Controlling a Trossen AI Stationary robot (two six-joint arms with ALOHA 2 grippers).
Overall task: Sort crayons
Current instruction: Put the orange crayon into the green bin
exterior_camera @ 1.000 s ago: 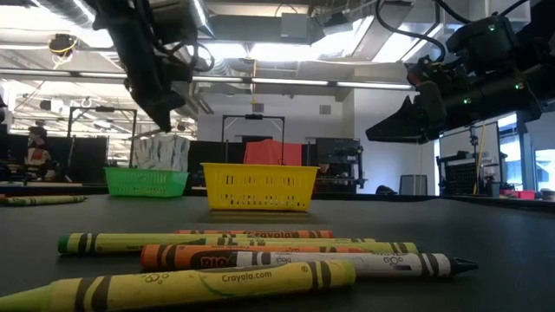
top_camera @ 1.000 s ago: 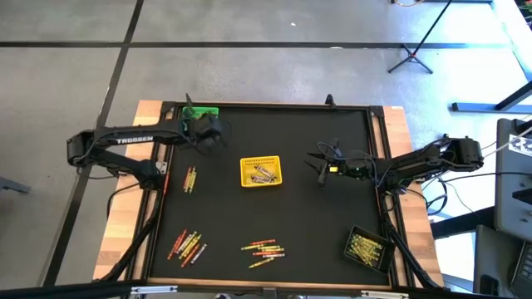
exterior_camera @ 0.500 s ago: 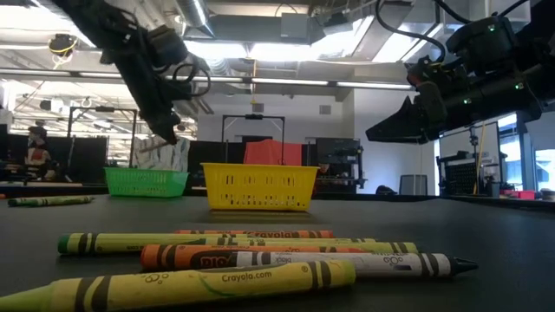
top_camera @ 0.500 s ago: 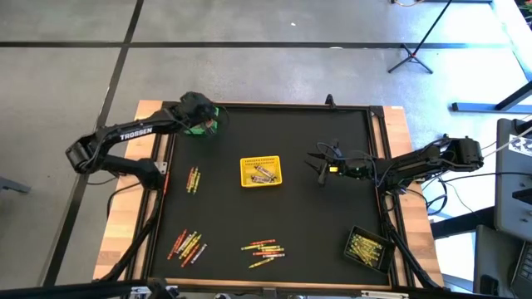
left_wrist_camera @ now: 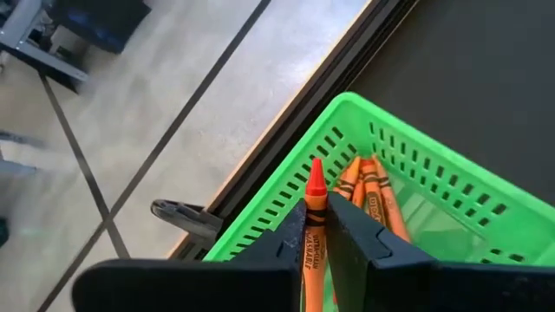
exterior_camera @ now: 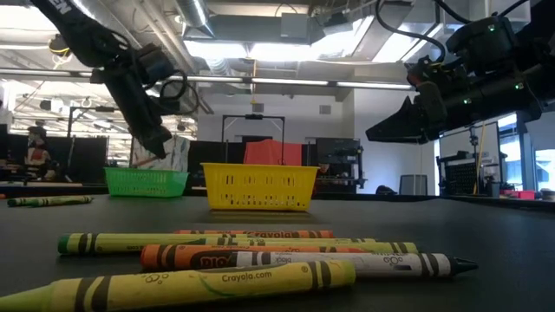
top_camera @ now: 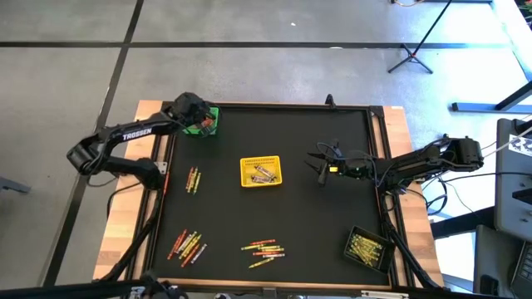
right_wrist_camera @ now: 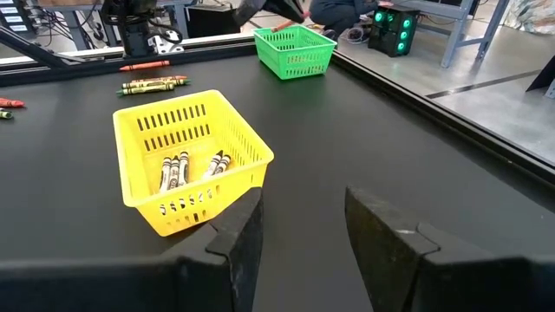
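Observation:
My left gripper (left_wrist_camera: pixel 317 247) hangs above the green basket (left_wrist_camera: pixel 347 117) at the table's far left corner (top_camera: pixel 204 119), shut on an orange crayon (left_wrist_camera: pixel 314 208). Several orange crayons (left_wrist_camera: pixel 371 189) lie inside that basket. My right gripper (right_wrist_camera: pixel 303 230) stands open with nothing between its fingers, to the right of the yellow basket (top_camera: pixel 260 171), which holds pale crayons (right_wrist_camera: pixel 178 171). Loose crayons lie in groups at the left (top_camera: pixel 192 178), near left (top_camera: pixel 188 245) and near middle (top_camera: pixel 263 249) of the mat. My left gripper pinches the orange crayon between its two fingers partway along its wrapped shaft (left_wrist_camera: pixel 312 238). The crayon lies across the fingers, and its pointed tip (left_wrist_camera: pixel 316 173) sticks out past them. It slants down from above over the basket's near rim, lifted clear of basket and table.
A black basket (top_camera: pixel 367 247) with yellowish crayons stands at the near right corner. The mat has a raised frame along its edges (top_camera: pixel 274 105). In the low view, crayons (exterior_camera: pixel 251 256) lie close in front of the camera. Bare mat lies between the baskets.
My left gripper has swung from just right of the green basket toward the table's far left corner, sinking a little and turning, and now hangs over the basket. It has stayed shut on the crayon.

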